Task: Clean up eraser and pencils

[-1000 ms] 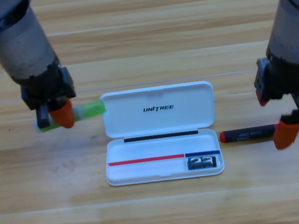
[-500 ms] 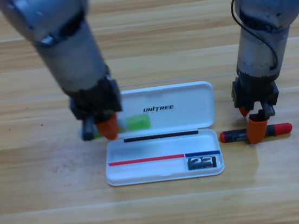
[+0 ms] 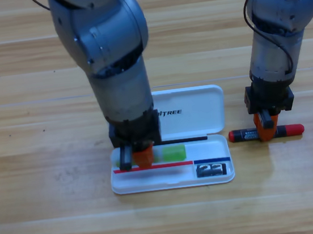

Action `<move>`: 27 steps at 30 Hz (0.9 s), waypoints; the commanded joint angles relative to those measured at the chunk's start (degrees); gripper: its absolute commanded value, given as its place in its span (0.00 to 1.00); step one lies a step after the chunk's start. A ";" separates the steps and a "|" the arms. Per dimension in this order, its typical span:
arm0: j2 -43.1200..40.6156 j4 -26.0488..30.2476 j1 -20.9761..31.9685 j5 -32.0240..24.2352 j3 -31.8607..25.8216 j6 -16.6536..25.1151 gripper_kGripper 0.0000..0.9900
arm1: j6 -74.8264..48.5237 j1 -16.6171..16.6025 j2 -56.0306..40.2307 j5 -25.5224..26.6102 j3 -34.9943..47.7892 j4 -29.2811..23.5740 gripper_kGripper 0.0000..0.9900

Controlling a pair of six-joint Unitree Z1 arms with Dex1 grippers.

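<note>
My left gripper (image 3: 134,158) is low over the tray of the open white case (image 3: 173,183), shut on the green pencil (image 3: 172,153). The pencil lies lengthwise along the tray's back part, its middle hidden under the gripper. The eraser (image 3: 213,170), a small black block with white markings, sits in the tray's front right corner. The black pencil with red ends (image 3: 288,130) lies flat on the table just right of the case. My right gripper (image 3: 264,127) points straight down onto its middle and hides that part.
The case's lid (image 3: 193,109) lies open flat behind the tray, partly covered by the left arm. Both arms come down from the top edge, the left one bulky over the case's left half.
My left gripper has carried the green pencil from left of the lid down and right into the tray. The right gripper has moved left and settled over the black pencil's middle.
</note>
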 commanded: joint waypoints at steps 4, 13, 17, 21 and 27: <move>4.89 -0.88 -1.71 -0.47 0.08 -1.30 0.00 | 3.71 -0.22 -9.41 0.00 5.76 1.21 0.00; 6.12 -1.40 -1.71 -0.03 -0.54 -2.79 0.00 | 4.06 1.62 -13.10 1.15 6.47 2.53 0.00; 6.21 -1.58 -1.53 0.14 -0.36 -2.79 0.00 | 4.15 1.89 -12.92 1.41 6.56 2.53 0.00; 6.30 -1.84 -1.35 0.32 -0.01 -2.70 0.00 | 4.06 1.89 -13.01 1.59 6.47 2.53 0.00; 6.30 -2.02 -1.27 0.76 0.08 -2.88 0.00 | 4.06 1.89 -13.28 1.59 6.47 2.53 0.00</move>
